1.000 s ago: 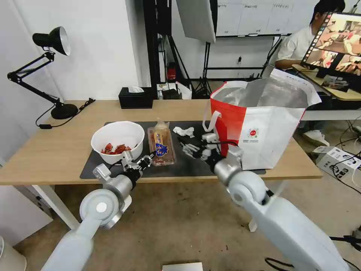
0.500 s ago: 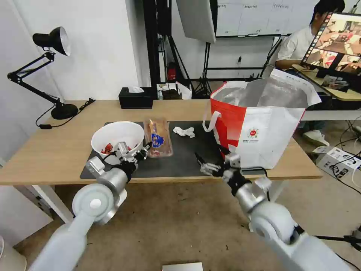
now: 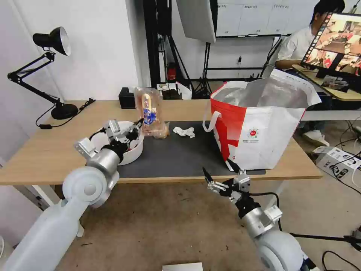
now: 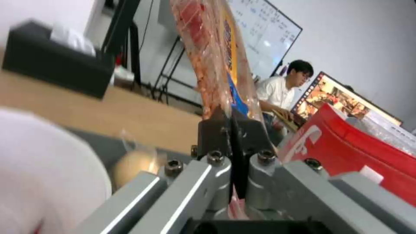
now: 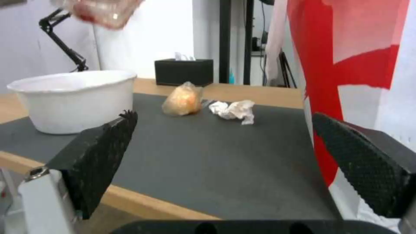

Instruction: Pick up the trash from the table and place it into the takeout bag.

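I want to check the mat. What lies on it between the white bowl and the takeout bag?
In the right wrist view, the knotted bag and the tissue lie between the bowl and the takeout bag; the rest of the mat there is bare.

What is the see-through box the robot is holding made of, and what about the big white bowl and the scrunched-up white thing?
The clear tray, clamped by the left gripper, looks like thin glossy plastic: you see the food through it. The white bowl seems smooth, matte plastic. The crumpled tissue looks like soft paper, all creases.
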Robot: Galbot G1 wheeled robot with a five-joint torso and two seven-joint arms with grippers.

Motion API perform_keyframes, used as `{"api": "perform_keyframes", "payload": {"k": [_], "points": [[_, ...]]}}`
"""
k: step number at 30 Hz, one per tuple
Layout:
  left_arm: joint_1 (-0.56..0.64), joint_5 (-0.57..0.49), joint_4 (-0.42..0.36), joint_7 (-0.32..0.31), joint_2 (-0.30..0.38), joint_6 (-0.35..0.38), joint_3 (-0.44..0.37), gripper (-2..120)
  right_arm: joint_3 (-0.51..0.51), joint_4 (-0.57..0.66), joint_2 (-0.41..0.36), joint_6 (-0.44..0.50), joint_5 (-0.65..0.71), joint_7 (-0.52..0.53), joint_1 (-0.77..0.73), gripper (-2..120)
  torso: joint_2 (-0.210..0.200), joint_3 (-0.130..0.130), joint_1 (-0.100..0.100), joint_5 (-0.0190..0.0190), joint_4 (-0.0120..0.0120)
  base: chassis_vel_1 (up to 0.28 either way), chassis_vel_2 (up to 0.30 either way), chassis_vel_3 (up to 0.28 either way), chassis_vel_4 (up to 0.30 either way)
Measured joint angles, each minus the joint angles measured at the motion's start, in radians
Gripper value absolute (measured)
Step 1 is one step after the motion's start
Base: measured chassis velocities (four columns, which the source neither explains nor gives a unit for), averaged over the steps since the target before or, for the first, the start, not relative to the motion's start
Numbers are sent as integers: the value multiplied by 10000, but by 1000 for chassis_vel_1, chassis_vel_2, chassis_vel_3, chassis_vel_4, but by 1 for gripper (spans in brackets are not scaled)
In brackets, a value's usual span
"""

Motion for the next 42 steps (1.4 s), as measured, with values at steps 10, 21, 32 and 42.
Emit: {"api": "perform_keyframes", "payload": {"k": [10,21,32,42], "points": [[-1573,764,503,121,160,-276,1039,0,120,14,488,283,-846,-181,-887,100,0,0,0,2,0,0,0,0,0],[-4705,660,1496,12,-418,-313,2813,0,610,228,1106,735,-1516,-235,-1984,100,-1,1,1,2,-1,0,0,0,0],[-7349,738,3027,-169,-2032,-398,4878,0,1110,-60,1586,1138,-2091,-227,-2648,100,-1,1,1,4,-1,0,0,0,0],[-7904,1661,4218,-393,-2908,-506,6003,0,1143,-204,1612,1197,-2137,-201,-2703,100,-1,1,2,3,-1,0,0,0,0]]}}
